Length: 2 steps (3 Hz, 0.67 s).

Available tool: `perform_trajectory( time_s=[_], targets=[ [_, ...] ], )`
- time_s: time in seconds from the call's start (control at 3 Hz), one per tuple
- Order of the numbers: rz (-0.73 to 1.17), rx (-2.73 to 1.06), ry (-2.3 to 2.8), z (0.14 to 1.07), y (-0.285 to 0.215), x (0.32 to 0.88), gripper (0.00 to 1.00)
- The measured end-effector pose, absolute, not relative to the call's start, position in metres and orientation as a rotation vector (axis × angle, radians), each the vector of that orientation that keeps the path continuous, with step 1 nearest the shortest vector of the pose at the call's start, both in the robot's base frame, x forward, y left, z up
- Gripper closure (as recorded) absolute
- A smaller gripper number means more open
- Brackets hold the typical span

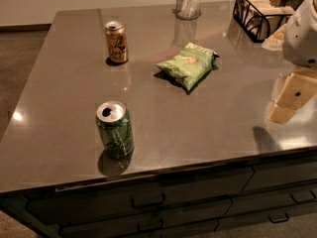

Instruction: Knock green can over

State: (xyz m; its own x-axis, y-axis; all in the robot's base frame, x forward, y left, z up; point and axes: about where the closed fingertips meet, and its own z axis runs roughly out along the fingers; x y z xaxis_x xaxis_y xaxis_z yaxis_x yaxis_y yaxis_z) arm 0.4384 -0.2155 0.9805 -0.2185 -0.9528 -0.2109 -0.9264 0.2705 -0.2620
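Observation:
The green can (115, 129) stands upright near the front edge of the grey countertop (198, 128), left of centre. It is dark green with pale streaks, and its silver top has an open pull-tab hole. My gripper (290, 98), a cream-coloured part under the white arm (303, 31), hangs above the right edge of the counter. It is far to the right of the can and does not touch it.
A gold-orange can (117, 42) stands upright at the back left. A flat green chip bag (188, 63) lies mid-counter. A glass jar (188, 1) and a black wire basket (262, 9) stand at the back. Drawers (148, 202) run below the front edge.

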Motion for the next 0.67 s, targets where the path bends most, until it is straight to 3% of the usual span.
perform_trajectory(
  time_s=[0.67],
  targets=[
    [-0.016,-1.698,2.162,0.974,-0.192,0.444,0.0]
  ],
)
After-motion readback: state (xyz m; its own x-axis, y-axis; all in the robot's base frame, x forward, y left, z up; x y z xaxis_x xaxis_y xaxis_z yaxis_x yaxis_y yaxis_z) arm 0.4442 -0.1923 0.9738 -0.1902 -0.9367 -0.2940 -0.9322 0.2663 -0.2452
